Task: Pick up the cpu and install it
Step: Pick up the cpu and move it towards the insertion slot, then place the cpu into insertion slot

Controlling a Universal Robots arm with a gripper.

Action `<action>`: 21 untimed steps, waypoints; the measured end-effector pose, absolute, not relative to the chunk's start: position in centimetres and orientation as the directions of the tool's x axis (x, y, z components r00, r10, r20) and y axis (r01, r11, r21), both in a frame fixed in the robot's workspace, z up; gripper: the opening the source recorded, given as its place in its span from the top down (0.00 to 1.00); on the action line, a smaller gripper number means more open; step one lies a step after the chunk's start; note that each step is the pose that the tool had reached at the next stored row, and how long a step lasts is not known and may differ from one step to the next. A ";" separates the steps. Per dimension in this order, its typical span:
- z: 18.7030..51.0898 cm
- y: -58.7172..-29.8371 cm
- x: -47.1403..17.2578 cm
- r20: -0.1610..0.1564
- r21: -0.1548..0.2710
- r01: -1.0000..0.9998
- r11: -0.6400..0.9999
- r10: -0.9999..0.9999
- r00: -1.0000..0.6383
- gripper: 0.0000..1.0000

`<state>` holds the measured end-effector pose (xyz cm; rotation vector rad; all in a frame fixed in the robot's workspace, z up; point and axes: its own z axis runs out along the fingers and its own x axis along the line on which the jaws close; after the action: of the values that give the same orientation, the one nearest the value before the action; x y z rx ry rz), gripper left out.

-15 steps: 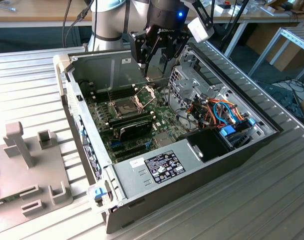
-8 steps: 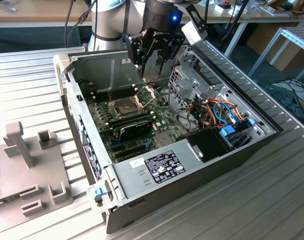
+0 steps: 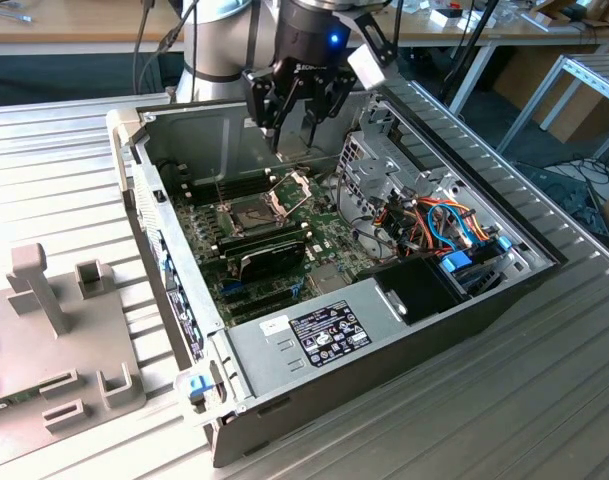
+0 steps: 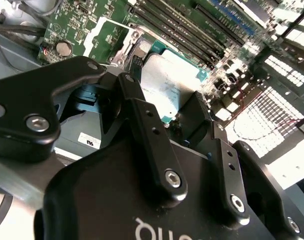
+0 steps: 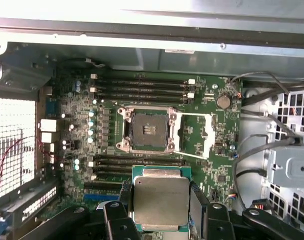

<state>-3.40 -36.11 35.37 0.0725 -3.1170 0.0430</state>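
The cpu [image 5: 160, 200] is a small square chip with a dull silver top and a green rim. My gripper [image 5: 161, 196] is shut on the cpu, one black finger [image 5: 197, 200] on each side of it. In the second wrist view the cpu [image 4: 177, 75] sits between the same fingers [image 4: 142, 117]. In the exterior view the gripper [image 3: 294, 128] hangs above the back of the motherboard [image 3: 329, 235], inside the open computer case. The empty socket [image 5: 148, 131] lies open below and ahead of the chip, its hinged metal frame [image 5: 197, 136] folded aside. The same socket [image 3: 249, 213] shows in the exterior view.
Black memory slots [image 5: 142, 87] run on both sides of the socket. The case walls [image 3: 144, 190] ring the board, with a drive cage [image 3: 384, 160] and bundled cables [image 3: 439, 225] on the exterior view's right. A grey fixture [image 3: 54, 320] stands on the table outside the case.
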 end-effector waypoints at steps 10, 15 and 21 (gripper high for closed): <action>34.0 -35.1 -3.8 0.026 -0.027 -0.033 0.999 -0.032 -0.999 0.45; 33.5 -34.7 -3.8 0.026 -0.027 -0.033 0.999 -0.033 -0.999 0.45; 33.5 -34.6 -3.8 0.026 -0.027 -0.033 0.999 -0.032 -0.999 0.45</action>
<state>-3.83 -34.65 33.45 0.0510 -3.1154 0.0426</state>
